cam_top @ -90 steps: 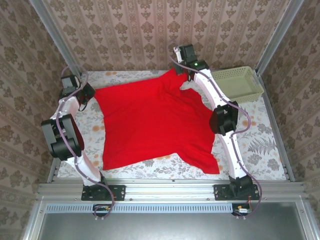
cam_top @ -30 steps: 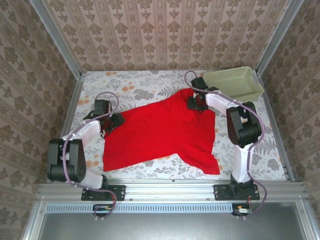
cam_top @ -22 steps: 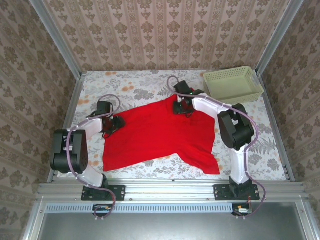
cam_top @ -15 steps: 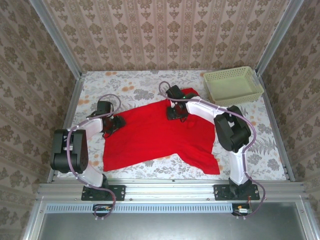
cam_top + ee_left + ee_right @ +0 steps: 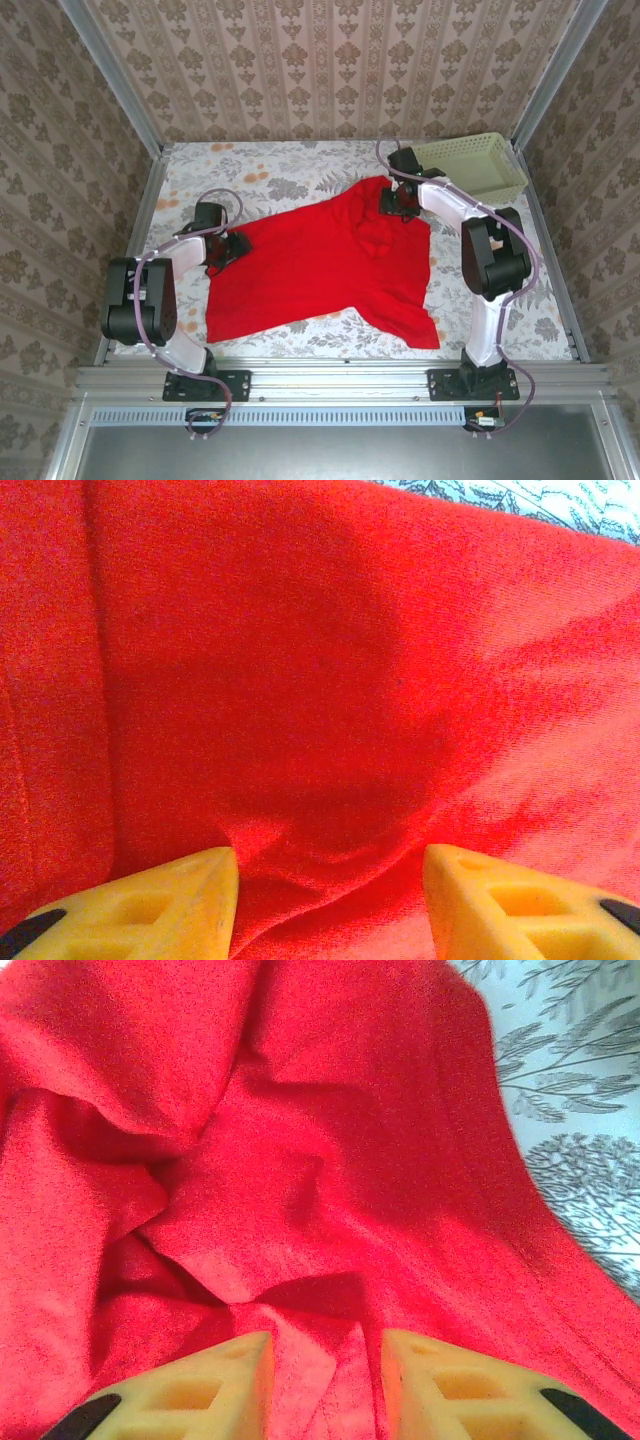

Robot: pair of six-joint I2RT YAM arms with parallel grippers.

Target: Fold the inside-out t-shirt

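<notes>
T-shirt [image 5: 320,260]: light, limp, bunches readily. Right gripper [image 5: 325,1348] is part open over the cloth; left gripper [image 5: 330,865] astride cloth, grip unclear.

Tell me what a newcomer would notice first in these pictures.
The bright red t-shirt strikes first: it lies spread and wrinkled across the middle of the flowered table. Next come the two arms, the left gripper at its left edge and the right gripper at its far right corner, with its yellow fingers apart over the cloth. A pale green basket stands in the far right corner.
</notes>
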